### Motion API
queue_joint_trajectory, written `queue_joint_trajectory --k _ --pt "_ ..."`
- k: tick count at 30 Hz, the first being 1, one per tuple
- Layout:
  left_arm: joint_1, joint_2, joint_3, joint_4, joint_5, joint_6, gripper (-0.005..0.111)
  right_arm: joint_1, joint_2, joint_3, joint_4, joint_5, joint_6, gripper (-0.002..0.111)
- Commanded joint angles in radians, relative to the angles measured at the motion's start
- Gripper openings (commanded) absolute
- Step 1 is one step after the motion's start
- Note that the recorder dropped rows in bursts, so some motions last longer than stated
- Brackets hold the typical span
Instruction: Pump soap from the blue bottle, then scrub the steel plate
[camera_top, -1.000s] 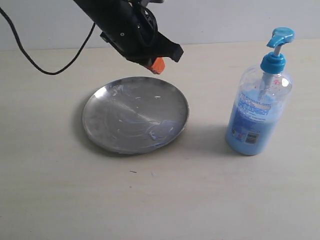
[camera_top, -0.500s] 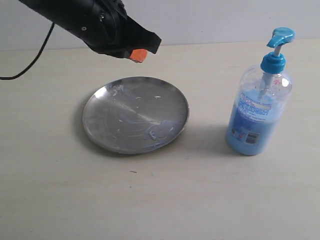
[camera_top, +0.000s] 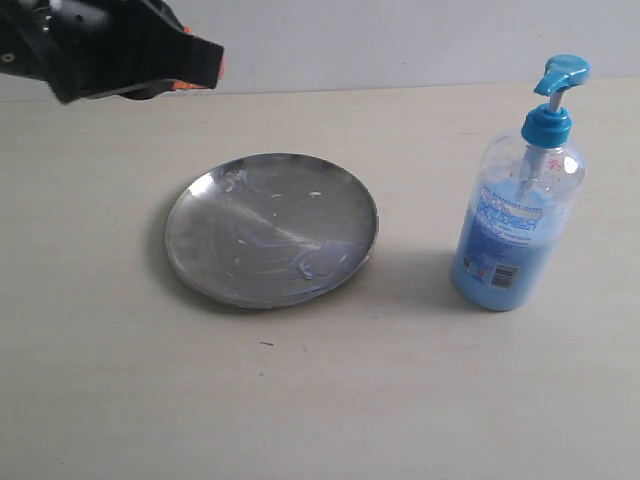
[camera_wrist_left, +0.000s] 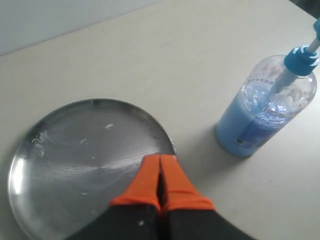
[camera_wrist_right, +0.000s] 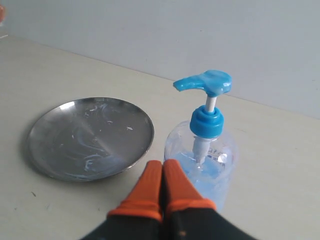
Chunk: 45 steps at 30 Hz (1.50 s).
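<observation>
The tall clear pump bottle with blue soap (camera_top: 512, 215) is standing straight up near the right edge of the pale table (camera_top: 400, 400). Your right pincer (camera_wrist_right: 163, 172) is pointing at it from close by, tips together, holding nothing, so that arm is nearer. Your left pincer (camera_wrist_left: 160, 172), tips together too, is hanging by the back left corner, beyond the round shiny steel plate (camera_top: 270, 228).

right tool (camera_wrist_right: 163, 172) closed, empty | blue bottle (camera_wrist_right: 205, 155) beside steel plate (camera_wrist_right: 90, 137)

beige tabletop (camera_top: 400, 400), pale grey wall (camera_top: 400, 40)
</observation>
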Motion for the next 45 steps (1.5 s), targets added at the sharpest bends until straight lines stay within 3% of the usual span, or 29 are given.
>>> queue_joint_trajectory --k 1,9,21,30,45 --pt "0.001 -0.129 0.087 -0.01 -0.065 -0.004 0.0 -0.003 -0.004 0.006 -0.009 -0.019 -0.003 0.0" --pt "0.001 -0.384 0.223 -0.01 -0.112 -0.004 0.0 -0.003 -0.004 0.058 -0.009 -0.11 -0.003 0.0" --pt "0.001 -0.745 0.357 0.053 -0.109 0.004 0.0 -0.003 -0.004 0.06 -0.009 -0.108 -0.003 0.0" --pt "0.001 -0.847 0.357 0.098 -0.047 0.004 0.0 -0.003 -0.004 0.059 -0.006 -0.108 0.0 0.0" --pt "0.001 -0.85 0.357 0.098 -0.047 0.004 0.0 -0.003 -0.004 0.059 -0.005 -0.108 0.0 0.0"
